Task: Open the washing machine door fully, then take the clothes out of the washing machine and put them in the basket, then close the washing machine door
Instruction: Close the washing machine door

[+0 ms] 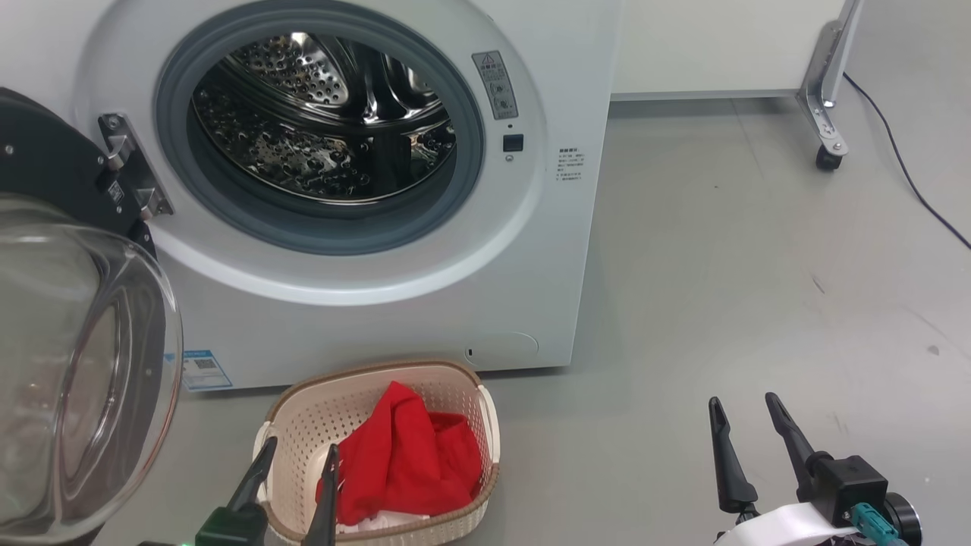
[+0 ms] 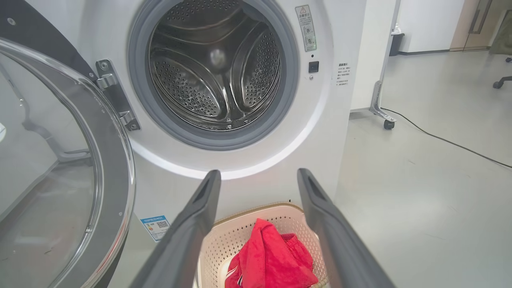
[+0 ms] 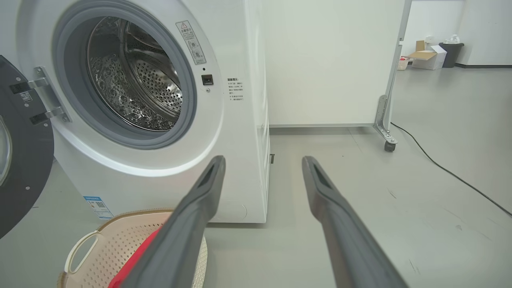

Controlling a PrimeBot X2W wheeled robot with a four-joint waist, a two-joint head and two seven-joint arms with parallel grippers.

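Hanging wide on its hinge (image 1: 129, 171), the door (image 1: 76, 379) stands swung out to the left of the washer (image 1: 379, 303) with its glass bowl turned into the room, so the opening is free to reach into. The drum (image 1: 326, 121) looks empty: every view shows bare perforated steel and no cloth that I can make out.

The clothes (image 1: 410, 462), red with a little white underneath, lie heaped in the basket (image 1: 364, 369). It sits on the floor (image 1: 721, 265) just in front of the washer, below the opening and a little right of the door. That makes a short drop from drum to basket, which is probably why it is parked there.

The left hand (image 1: 301, 445) hovers over the basket's near left side, fingers (image 1: 254, 474) spread and holding nothing, as suits a hand placed to release cloth there. The right hand (image 1: 743, 398) is likewise open and empty, over bare floor well to the right of the basket and clear of the washer front.

I judge the unloading done, with closing the door the one step left. The left hand is nearer the door and looks better placed to push it round toward the latch. Whether the basket lies inside the door's sweep I cannot tell, so that needs checking before any push.
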